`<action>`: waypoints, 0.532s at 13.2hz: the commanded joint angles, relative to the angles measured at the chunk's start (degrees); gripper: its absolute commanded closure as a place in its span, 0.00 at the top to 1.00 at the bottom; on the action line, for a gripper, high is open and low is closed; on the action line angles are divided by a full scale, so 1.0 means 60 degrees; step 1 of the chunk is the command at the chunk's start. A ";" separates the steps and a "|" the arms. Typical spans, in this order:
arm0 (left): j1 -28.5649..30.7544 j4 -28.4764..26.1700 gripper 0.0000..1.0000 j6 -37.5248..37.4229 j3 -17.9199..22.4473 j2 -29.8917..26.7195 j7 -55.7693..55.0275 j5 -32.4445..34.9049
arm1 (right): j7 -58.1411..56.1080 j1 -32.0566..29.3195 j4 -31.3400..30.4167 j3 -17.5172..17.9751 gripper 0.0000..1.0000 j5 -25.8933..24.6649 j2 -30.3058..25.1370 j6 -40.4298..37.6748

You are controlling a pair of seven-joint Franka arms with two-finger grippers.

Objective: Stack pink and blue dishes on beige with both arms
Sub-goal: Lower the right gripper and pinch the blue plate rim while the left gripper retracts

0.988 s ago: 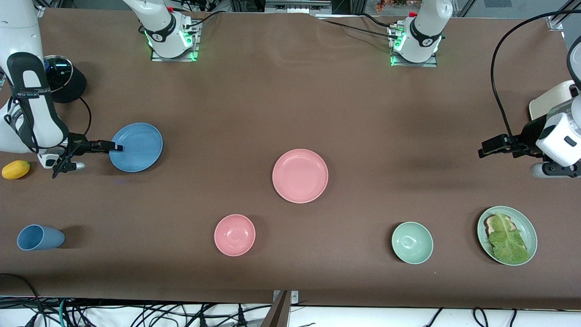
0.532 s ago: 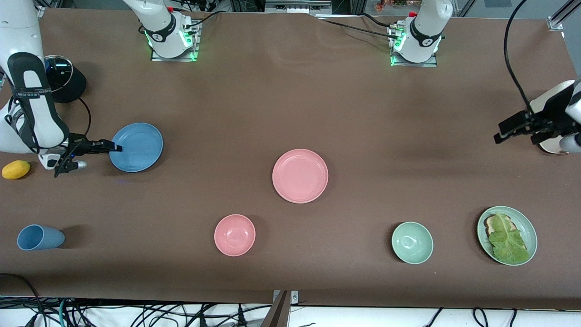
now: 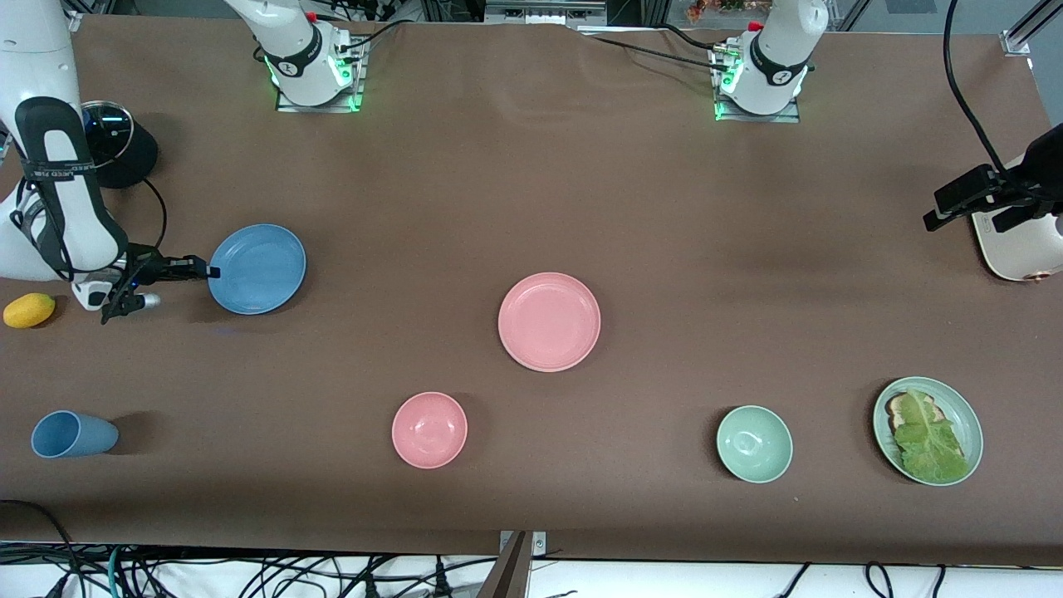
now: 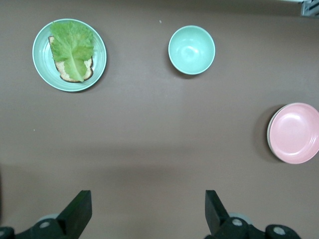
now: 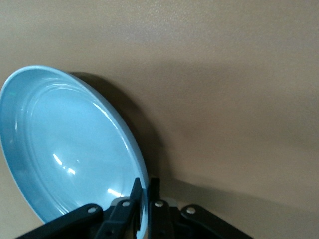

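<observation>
- Right claw (image 3: 209, 271): clenched on the rim of the wide, shallow, matte blue plate (image 3: 257, 268), at the right arm's end of the brown desk (image 3: 465, 199). In the right wrist view the fingers (image 5: 130, 198) pinch the rim, and the blue plate (image 5: 70, 149) appears tilted, one edge raised.
- Left claw (image 3: 955, 203): released, fingers (image 4: 75, 211) spread wide and grasping nothing, over the left arm's end of the desk beside a white, round-cornered appliance.
- Wide, shallow, matte pink plate (image 3: 549, 321): flat at mid-desk, untouched, well apart from both claws.
- Progress: nothing is stacked yet. The first grasp appears just made; carrying blue to beige, then fetching pink, looks still to come.
- Non-task items: small pink bowl (image 3: 429, 429), pale green bowl (image 3: 754, 443), green plate with lettuce (image 3: 928, 430).
</observation>
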 commanded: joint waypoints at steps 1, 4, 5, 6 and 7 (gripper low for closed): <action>-0.0073 0.0293 1.00 -0.0608 -0.0112 -0.0103 0.0271 0.0497 | -0.0166 -0.0048 0.0227 0.0042 0.05 -0.0063 0.0127 -0.0181; -0.0147 0.0397 1.00 -0.0962 -0.0157 -0.0088 0.0271 0.0513 | -0.0166 -0.0034 0.0227 0.0071 0.00 -0.0063 0.0127 -0.0254; -0.0147 0.0412 1.00 -0.0977 -0.0128 -0.0059 0.0271 0.0513 | -0.0137 -0.0034 0.0285 0.0086 0.00 -0.0063 0.0127 -0.0370; -0.0132 0.0397 1.00 -0.1006 -0.0171 -0.0073 0.0285 0.0498 | -0.0137 -0.0005 0.0431 0.0086 0.00 -0.0063 0.0127 -0.0531; -0.0132 0.0397 1.00 -0.1166 -0.0287 -0.0059 0.0285 0.0498 | -0.0093 0.0039 0.0650 0.0086 0.00 -0.0063 0.0127 -0.0735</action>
